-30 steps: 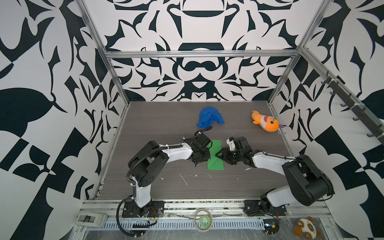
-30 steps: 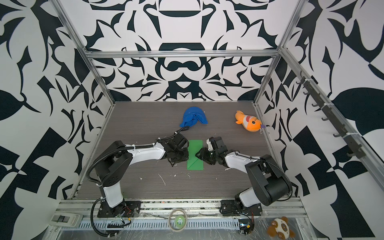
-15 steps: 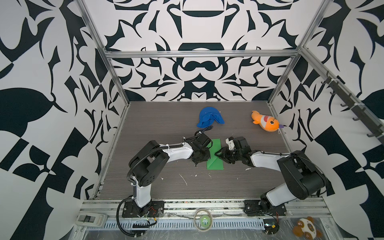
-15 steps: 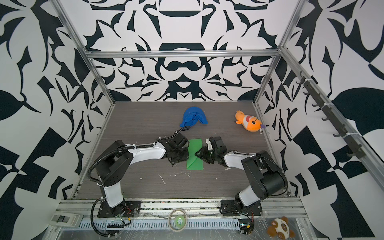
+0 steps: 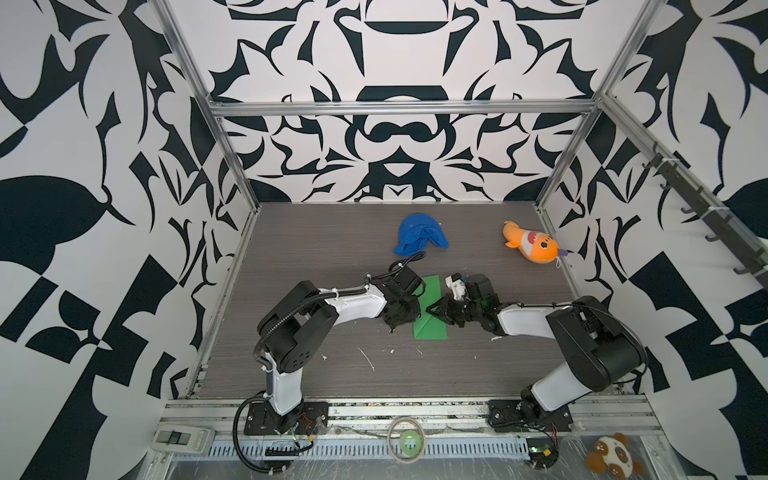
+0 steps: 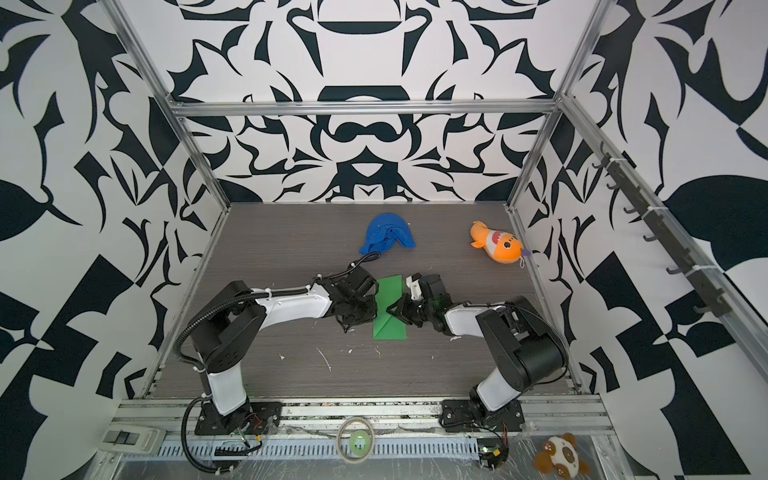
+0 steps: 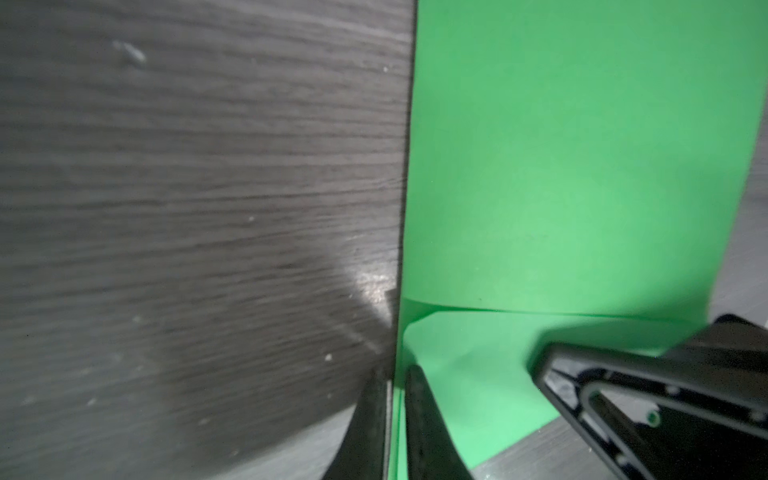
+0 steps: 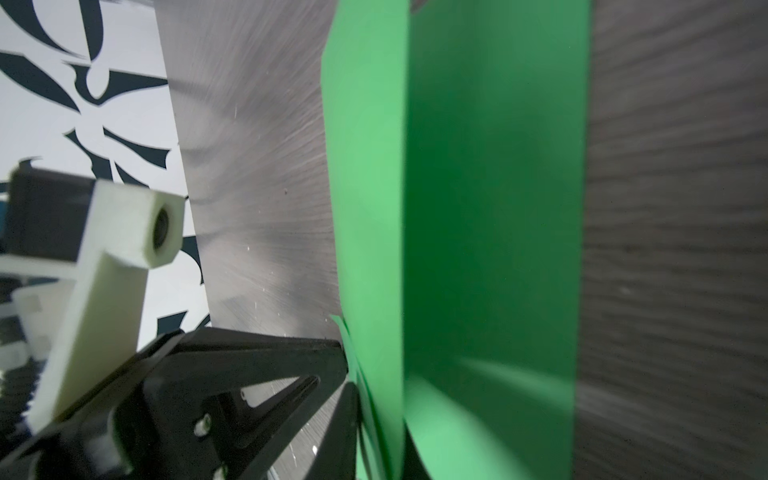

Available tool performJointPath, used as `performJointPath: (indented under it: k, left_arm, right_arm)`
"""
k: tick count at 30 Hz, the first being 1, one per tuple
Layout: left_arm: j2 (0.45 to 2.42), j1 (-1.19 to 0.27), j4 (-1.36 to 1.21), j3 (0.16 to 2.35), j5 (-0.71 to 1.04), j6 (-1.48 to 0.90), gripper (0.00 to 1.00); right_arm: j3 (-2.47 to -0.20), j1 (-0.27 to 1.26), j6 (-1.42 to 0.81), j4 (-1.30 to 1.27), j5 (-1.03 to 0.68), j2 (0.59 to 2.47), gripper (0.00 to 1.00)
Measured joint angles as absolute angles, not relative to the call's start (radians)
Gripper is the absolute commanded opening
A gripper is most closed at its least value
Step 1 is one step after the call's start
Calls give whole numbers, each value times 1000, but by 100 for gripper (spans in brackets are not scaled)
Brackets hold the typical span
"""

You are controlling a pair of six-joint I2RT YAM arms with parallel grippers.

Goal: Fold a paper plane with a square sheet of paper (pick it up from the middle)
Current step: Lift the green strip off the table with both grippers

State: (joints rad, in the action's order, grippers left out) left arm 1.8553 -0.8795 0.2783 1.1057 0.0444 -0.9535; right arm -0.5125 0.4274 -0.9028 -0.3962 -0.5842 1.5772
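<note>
1. Folded green sheet of paper lies in the middle of the counter.
2. Left tool pinches its left edge.
3. Right tool is clamped on its raised right flap.

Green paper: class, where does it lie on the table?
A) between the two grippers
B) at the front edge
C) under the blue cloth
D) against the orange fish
A: in both top views the paper lies between the left gripper and the right gripper, one at each long edge, well apart from the cloth and the fish.
</note>
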Motion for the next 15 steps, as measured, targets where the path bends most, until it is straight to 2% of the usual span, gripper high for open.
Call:
performJointPath:
  k: [4,6,10,15]
  left_arm:
    - [1784,-875,300,1077,19,-964,32]
    - [1708,-868,297,1042,10,-973,44]
    - [1492,-834,243,934,8,-1001,75]
    - [1272,-793,120,790,18,-1050,91]
  right_arm:
    - [-509,428,-915,-426,-585,1573,1]
    - [-509,428,-919,-430,-585,1554,0]
    - [-527,428,-934,-433,-595,1463,0]
    - [-627,428,-986,-474,-635,1411,0]
